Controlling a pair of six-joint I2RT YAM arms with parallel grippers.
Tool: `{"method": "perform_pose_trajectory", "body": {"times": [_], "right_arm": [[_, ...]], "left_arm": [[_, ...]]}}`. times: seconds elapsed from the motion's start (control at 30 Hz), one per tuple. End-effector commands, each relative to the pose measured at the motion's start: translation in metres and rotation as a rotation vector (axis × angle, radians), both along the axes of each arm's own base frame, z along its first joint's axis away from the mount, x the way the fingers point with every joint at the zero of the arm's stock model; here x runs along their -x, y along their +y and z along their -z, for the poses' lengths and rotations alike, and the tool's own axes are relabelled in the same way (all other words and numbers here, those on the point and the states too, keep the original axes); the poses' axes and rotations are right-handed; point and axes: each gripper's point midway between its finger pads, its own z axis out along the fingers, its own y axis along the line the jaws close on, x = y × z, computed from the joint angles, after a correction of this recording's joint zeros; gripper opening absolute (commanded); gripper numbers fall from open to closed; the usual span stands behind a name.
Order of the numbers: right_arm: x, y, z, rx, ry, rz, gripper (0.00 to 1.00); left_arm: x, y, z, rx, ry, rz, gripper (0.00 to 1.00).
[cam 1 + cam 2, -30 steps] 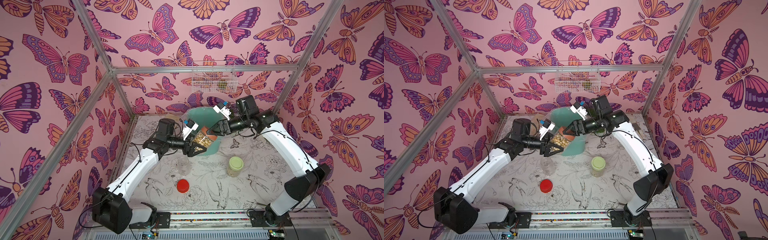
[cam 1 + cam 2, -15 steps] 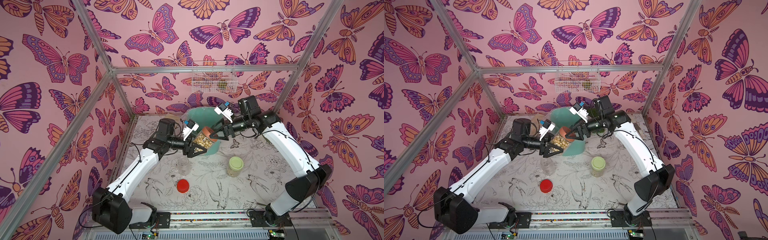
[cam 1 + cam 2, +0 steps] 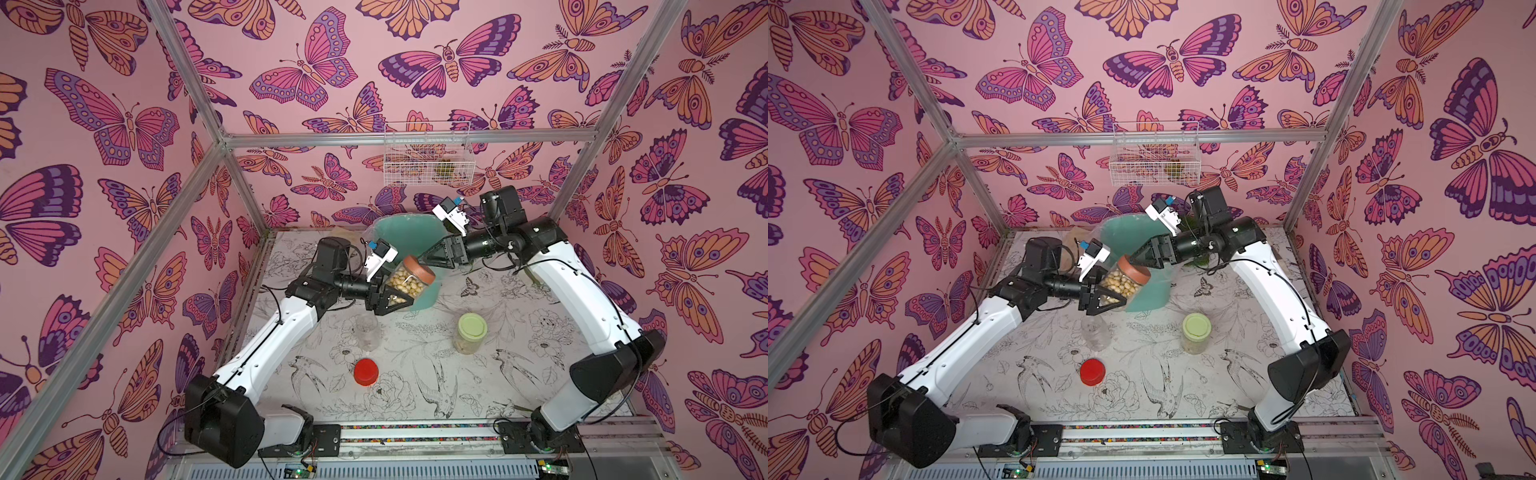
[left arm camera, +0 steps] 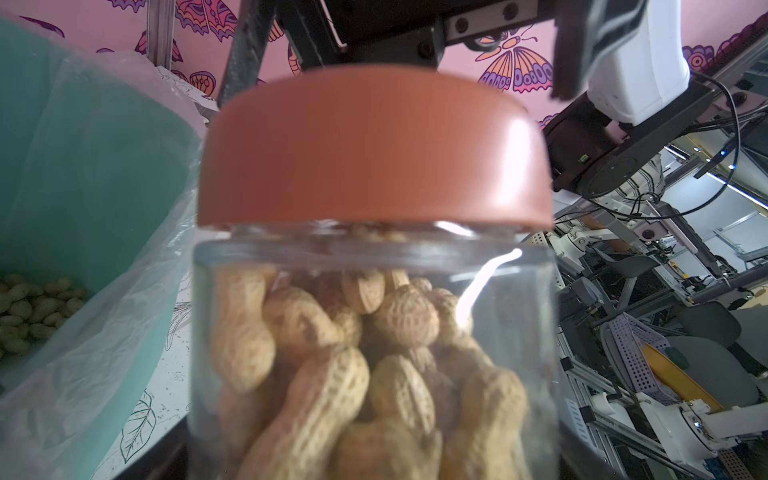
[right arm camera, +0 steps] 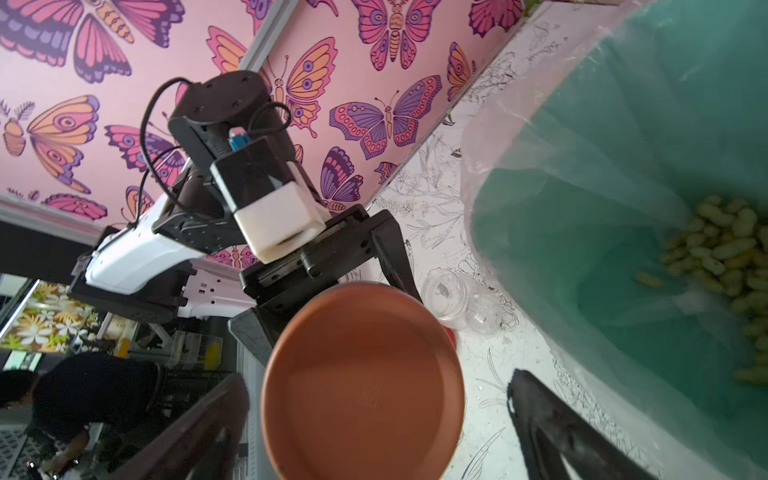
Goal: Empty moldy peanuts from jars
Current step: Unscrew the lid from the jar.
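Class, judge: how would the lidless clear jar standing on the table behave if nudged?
The lidless clear cylindrical jar looks empty, so it is probably light and would slide or tip easily. Tipped over, its round wall would likely let it roll.

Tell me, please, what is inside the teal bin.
Pale greenish peanuts lie heaped at the bottom of the bin. The rest of its floor is hidden by the liner and wall.
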Motion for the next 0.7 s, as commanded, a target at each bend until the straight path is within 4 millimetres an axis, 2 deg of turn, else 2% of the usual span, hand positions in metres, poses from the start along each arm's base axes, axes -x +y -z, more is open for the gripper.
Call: {"method": "perform_pose_trajectory", "body": {"times": [0.0,0.17,0.27,0.43,0.67], "right_arm": [[-0.004,-0.011,0.013,0.107,0.161,0.145,0.99],[0.000,-0.013,0.022,0.194,0.257,0.206,0.99],[0.002,-0.008,0.019,0.187,0.274,0.228,0.99],[0.003,0.000,0.025,0.208,0.304,0.258,0.99],[0.006,0.017,0.014,0.167,0.292,0.249,0.99]], "left_arm": [[0.004,0.001,-0.028,0.050,-0.113,0.025,0.00],[0.001,0.001,-0.027,0.044,-0.119,0.014,0.00],[0.001,0.002,-0.026,0.040,-0.120,0.008,0.00],[0.000,0.002,-0.026,0.037,-0.124,0.005,0.00],[0.000,0.002,-0.023,0.033,-0.120,0.005,0.00]]}}
